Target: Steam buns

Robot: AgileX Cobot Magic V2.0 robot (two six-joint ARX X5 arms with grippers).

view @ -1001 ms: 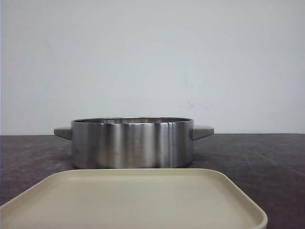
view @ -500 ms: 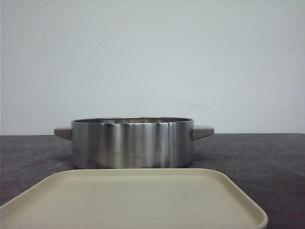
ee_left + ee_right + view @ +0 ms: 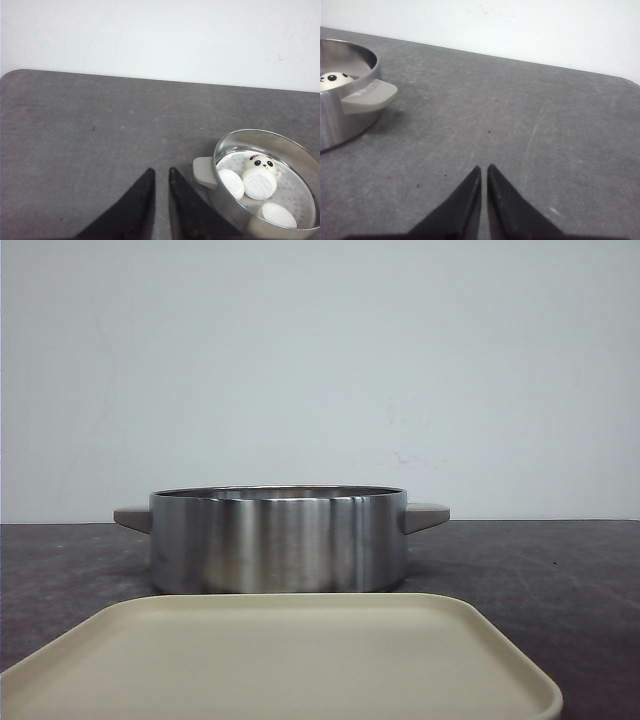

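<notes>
Several white buns lie inside a steel pot (image 3: 227, 210). One bun (image 3: 261, 161) shows its black panda face. Another bun (image 3: 259, 184) leans with its flat underside showing, and two more (image 3: 231, 183) (image 3: 278, 215) lie beside it. In the right wrist view a panda-faced bun (image 3: 335, 80) peeks over the pot (image 3: 340, 125) rim. The front view shows only the pot's wall (image 3: 280, 540), with the buns hidden. My left gripper (image 3: 161, 171) hovers over bare table beside the pot's grey handle (image 3: 204, 172), shut and empty. My right gripper (image 3: 483, 167) is shut and empty, off to the pot's other side.
A beige square plate (image 3: 300, 660) with nothing on it sits in front of the pot, nearest the front camera. The dark grey tabletop (image 3: 545, 115) runs back to a white wall. Neither arm shows in the front view.
</notes>
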